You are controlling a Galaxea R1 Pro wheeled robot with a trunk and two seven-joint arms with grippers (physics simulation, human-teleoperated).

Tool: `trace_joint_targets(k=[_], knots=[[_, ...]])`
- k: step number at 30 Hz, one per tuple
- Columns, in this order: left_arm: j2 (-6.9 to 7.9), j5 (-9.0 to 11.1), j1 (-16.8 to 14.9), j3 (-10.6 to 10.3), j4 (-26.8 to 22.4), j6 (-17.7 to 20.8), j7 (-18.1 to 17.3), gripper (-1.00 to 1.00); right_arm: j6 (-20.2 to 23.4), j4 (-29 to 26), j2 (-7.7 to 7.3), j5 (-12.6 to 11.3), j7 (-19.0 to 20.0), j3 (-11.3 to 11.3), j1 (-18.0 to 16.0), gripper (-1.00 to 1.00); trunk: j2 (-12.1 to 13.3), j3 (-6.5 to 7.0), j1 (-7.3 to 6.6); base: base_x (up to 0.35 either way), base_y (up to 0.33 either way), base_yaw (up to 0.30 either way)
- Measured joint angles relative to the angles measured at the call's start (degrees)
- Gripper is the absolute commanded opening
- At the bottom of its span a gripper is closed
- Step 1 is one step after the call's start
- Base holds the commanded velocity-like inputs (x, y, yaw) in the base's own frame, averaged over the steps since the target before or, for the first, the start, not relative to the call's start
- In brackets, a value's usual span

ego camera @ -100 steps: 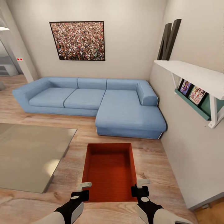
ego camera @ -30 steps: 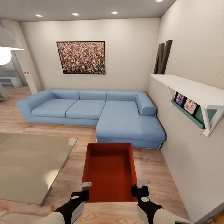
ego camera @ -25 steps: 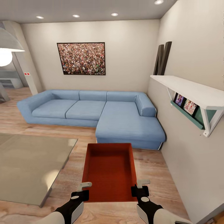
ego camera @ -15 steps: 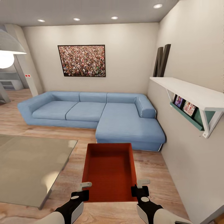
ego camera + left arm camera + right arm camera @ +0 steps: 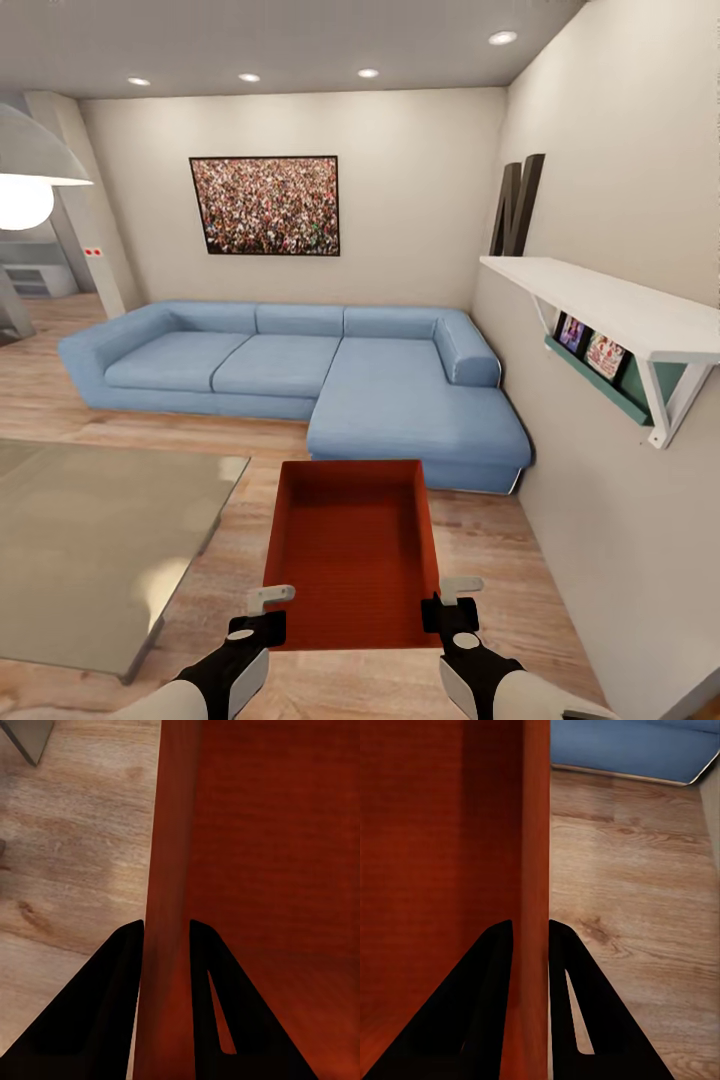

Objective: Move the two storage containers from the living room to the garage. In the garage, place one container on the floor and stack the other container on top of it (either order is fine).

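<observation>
Both grippers pinch the storage container (image 5: 352,545), its near wall cropped

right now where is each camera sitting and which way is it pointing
Head view: on the head, facing forward and down at the sofa; shows left gripper, right gripper and the storage container.
Left wrist view: looks along its fingers clamping a container wall.
Right wrist view: likewise, fingers.
All share the container.
</observation>
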Motion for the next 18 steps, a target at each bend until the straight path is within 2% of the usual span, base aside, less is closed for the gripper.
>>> trace_joint_targets(k=[18], knots=[[0.00,0.0,0.0,0.0,0.0,0.0,0.0,-1.00,0.0,0.0,0.00,0.0,0.0,0.0,0.0,-1.00,0.0,1.65,0.00,0.000,0.000,0.000]])
